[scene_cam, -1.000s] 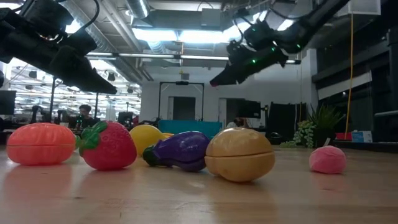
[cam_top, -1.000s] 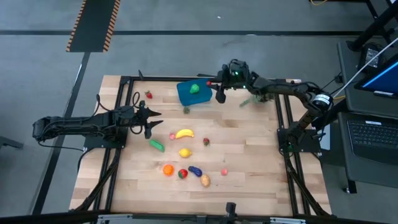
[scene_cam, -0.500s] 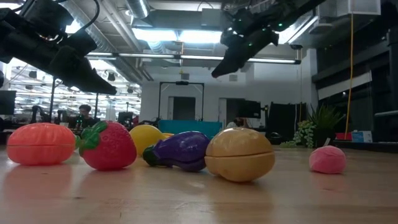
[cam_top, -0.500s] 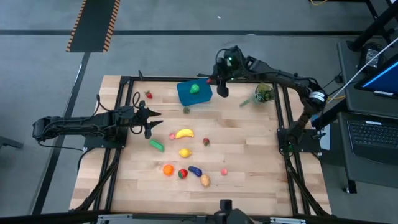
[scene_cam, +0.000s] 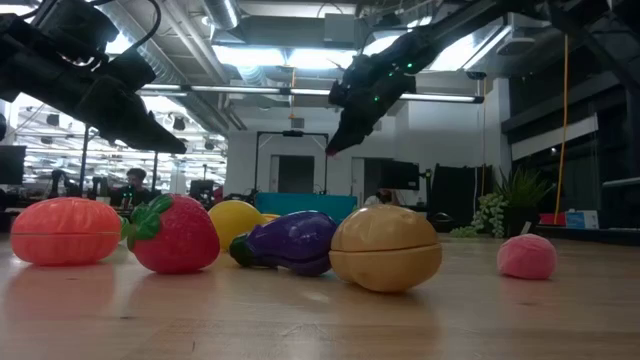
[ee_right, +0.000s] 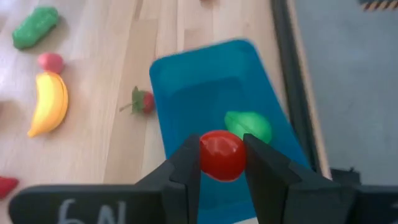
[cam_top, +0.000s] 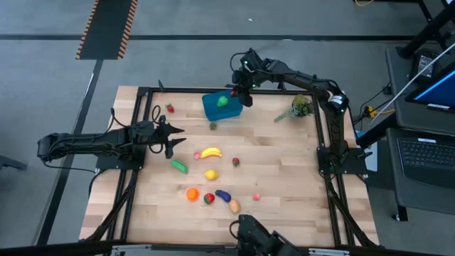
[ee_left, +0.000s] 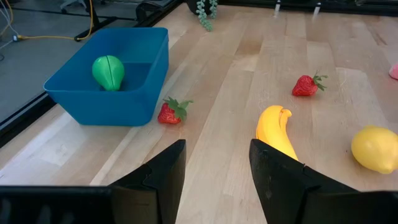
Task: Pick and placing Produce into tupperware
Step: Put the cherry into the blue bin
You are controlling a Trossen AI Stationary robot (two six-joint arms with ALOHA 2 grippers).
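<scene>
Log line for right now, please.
right gripper: shut on red produce piece, above blue tupperware | green piece inside | left gripper: open, waiting

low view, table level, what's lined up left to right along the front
orange → strawberry → lemon → purple eggplant → tan potato → small pink piece

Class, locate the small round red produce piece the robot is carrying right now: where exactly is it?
The red piece is clamped in the right gripper, above the blue tupperware at the table's far edge, near the green piece already inside.
</scene>
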